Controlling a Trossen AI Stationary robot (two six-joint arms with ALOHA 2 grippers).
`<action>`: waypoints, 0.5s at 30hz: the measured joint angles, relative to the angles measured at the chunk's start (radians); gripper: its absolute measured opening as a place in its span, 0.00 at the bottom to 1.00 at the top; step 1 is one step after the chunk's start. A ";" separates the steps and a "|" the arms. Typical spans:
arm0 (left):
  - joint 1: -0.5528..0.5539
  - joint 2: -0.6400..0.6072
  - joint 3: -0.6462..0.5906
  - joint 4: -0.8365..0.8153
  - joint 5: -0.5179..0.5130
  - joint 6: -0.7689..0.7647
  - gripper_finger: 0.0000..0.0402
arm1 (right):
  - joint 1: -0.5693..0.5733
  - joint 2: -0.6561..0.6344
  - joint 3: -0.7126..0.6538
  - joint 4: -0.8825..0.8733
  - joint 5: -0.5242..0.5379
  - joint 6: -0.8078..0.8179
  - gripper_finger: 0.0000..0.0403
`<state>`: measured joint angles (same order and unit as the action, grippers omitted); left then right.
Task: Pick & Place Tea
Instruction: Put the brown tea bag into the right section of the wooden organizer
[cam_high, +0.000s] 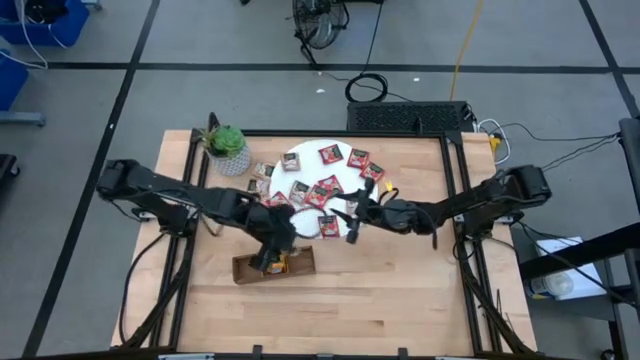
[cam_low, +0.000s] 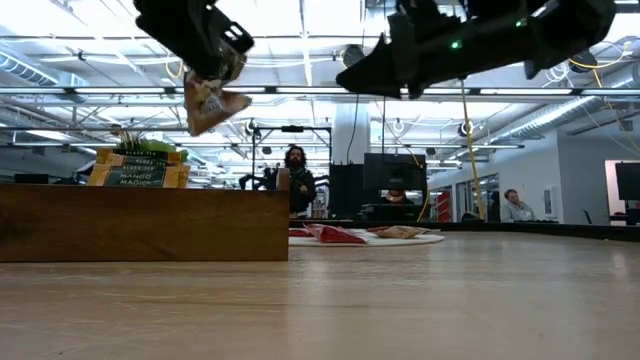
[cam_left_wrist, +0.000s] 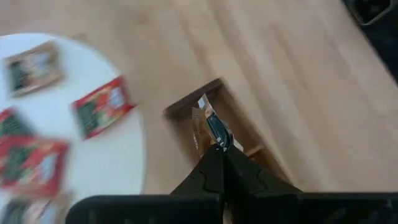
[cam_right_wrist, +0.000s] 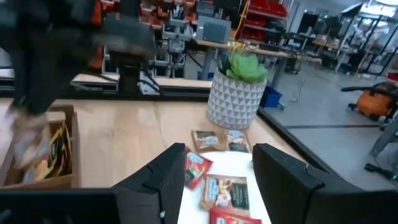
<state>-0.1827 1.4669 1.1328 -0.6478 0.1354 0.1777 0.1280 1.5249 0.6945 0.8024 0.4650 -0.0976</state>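
High view: my left gripper (cam_high: 268, 262) sits over the wooden tray (cam_high: 250, 270) near the bench's front-left area, fingers pressed together on a tea sachet (cam_high: 276, 263). My right gripper (cam_high: 350, 215) hangs at the front edge of the white disc (cam_high: 296, 157) in the bench middle, jaws spread, nothing in them. Loose sachets (cam_high: 329, 154) cover the disc; a few lie on the bench toward the potted plant (cam_high: 226, 146) at the back-left corner.

Low view: the left gripper (cam_low: 205, 55) is up high with the pinched sachet (cam_low: 212, 105) dangling, tilted, clear above the tray (cam_low: 145, 222). Orange-yellow sachets (cam_low: 135, 168) already stand inside the tray. Red sachets (cam_low: 330, 235) lie flat on the disc behind. The right arm (cam_low: 470, 40) is overhead.

Left wrist view: fingers (cam_left_wrist: 217, 171) closed on the sachet (cam_left_wrist: 208, 124), which hangs edge-on with the tray's open compartment (cam_left_wrist: 205, 106) directly beyond it. I'd say the drop is nearly lined up; the sachet's long side runs roughly along the compartment, so what's left is a lower and release.

Right wrist view: both fingers (cam_right_wrist: 163, 180) well apart, and a red sachet (cam_right_wrist: 195, 169) lies just ahead between them on the disc, with more (cam_right_wrist: 227, 191) beside it. The plant pot (cam_right_wrist: 235, 99) is farther off. The right arm is nearer the disc, so I judge it takes the next pick.
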 joint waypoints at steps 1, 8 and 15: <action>0.002 0.021 -0.001 0.004 0.015 0.005 0.00 | 0.000 0.001 -0.003 -0.003 0.001 0.004 0.42; 0.022 0.153 0.014 0.041 0.088 0.031 0.00 | -0.002 0.008 -0.004 -0.018 0.002 0.015 0.42; 0.048 0.212 0.014 0.074 0.101 0.038 0.00 | -0.003 0.007 -0.003 -0.026 0.002 0.016 0.41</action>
<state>-0.1343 1.6794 1.1465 -0.5740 0.2368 0.2155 0.1249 1.5322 0.6910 0.7768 0.4667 -0.0819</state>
